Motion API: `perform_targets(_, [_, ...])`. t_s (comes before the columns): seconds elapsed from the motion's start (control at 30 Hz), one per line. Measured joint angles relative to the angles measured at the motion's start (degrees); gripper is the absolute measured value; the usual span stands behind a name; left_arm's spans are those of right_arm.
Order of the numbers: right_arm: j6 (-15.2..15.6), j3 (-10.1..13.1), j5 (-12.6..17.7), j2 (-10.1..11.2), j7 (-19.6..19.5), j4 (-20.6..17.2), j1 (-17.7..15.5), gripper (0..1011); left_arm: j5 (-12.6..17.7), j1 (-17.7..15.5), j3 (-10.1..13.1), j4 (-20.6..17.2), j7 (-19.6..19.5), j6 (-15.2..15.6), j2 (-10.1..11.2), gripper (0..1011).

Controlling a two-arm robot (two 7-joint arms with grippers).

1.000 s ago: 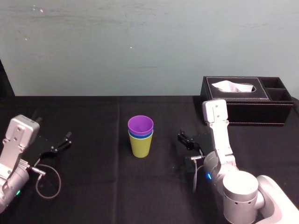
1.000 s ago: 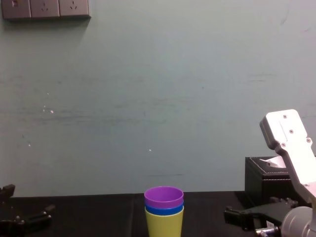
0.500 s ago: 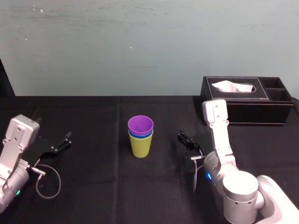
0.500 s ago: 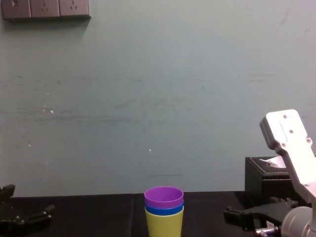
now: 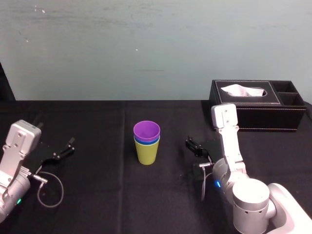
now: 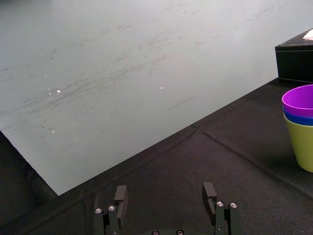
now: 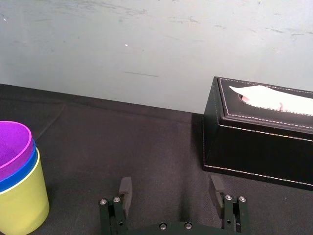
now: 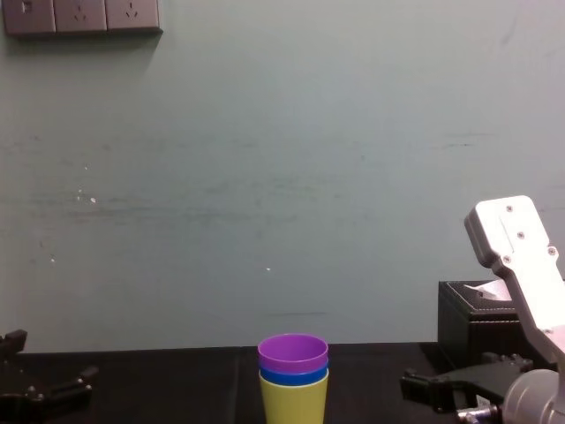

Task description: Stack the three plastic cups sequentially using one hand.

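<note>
Head view: nothing has moved — three cups (image 5: pixel 146 148) stand nested on the bench (image 5: pixel 107 195), purple topmost. Wrist views: my right jaws, near the stack, and left jaws, well apart, both gape empty — stacking looks finished.

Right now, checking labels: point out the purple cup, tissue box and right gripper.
purple cup (image 5: pixel 146 130): head view, inner wall.
tissue box (image 5: pixel 263 117): head view, front wall.
right gripper (image 7: pixel 170 184): right wrist view, between fingertips.

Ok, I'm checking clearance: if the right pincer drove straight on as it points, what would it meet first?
Probably nothing near: the right pincer aims between the stacked cups and the tissue box, over black cloth toward the wall.
</note>
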Motion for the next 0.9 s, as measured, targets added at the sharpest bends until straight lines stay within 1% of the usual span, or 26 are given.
perform_targets(0.9, [0.00, 0.00, 0.00, 0.00, 0.00, 0.00, 0.00, 1003, 0.00, 0.00, 0.00, 0.00, 0.00, 0.00, 0.00, 1000])
